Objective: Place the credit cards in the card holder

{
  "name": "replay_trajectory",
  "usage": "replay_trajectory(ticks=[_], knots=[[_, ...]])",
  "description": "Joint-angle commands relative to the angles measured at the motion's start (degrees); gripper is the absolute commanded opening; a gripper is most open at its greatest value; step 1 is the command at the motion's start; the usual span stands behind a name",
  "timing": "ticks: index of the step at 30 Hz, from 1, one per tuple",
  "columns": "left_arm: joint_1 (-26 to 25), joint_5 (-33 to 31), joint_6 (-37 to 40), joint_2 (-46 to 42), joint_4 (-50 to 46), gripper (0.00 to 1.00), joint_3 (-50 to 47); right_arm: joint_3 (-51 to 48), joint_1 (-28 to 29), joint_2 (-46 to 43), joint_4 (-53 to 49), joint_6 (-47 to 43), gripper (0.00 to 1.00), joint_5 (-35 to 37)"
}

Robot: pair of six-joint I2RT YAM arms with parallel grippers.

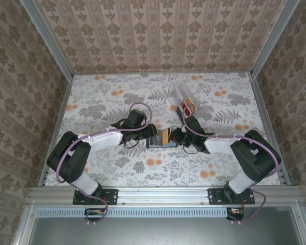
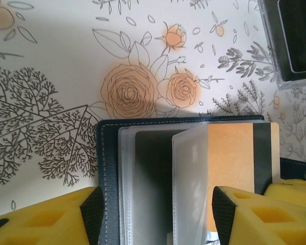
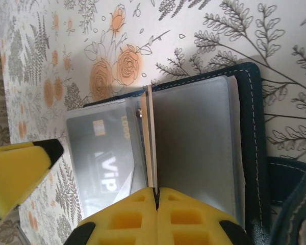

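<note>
Your right pincer (image 3: 155, 196) is clenched on the orange card (image 2: 229, 153), gripping it by one edge so that it stands up among the clear sleeves (image 2: 191, 178) of the open card holder (image 2: 108, 153). The holder lies flat on the surface (image 2: 51, 61), between the two arms. Your left pincer (image 2: 157, 206) is released, its fingers spread to either side of the sleeves and gripping nothing.

The step in hand looks like seating this card in a pocket. You cannot tell from here whether its leading edge has entered a sleeve mouth or is only lying against a page, so check that before you push. Keep the card parallel to the sleeve and slide it along its own plane; a tilt would likely buckle the film or snag on the seam. Use the left pincer to press the navy cover down or hold the neighbouring page aside, because the holder is light and will probably skid. The dark grey card (image 3: 99, 158) already sits in a sleeve beside it, so pick an empty one. More cards wait in the clear box (image 1: 185, 103), close behind the holder.
</note>
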Motion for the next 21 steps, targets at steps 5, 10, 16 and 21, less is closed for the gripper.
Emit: replay_trajectory(ticks=[5,10,16,21], knots=[[-0.4,0.8,0.6,4.8,-2.6,0.54,2.1,-1.2,-0.4,-0.7,1.1,1.1,0.0,-1.5],[-0.4,0.8,0.6,6.3,-3.0,0.47,2.3,-0.8,-0.5,-2.6,0.1,1.0,0.0,-1.2],[-0.4,0.7,1.0,7.8,-3.7,0.36,2.7,-1.1,-0.5,-2.1,1.0,1.7,0.0,-2.2],[-0.5,0.9,0.8,8.1,-3.6,0.35,2.6,-2.3,-0.5,-0.6,2.4,2.4,0.0,-2.3]])
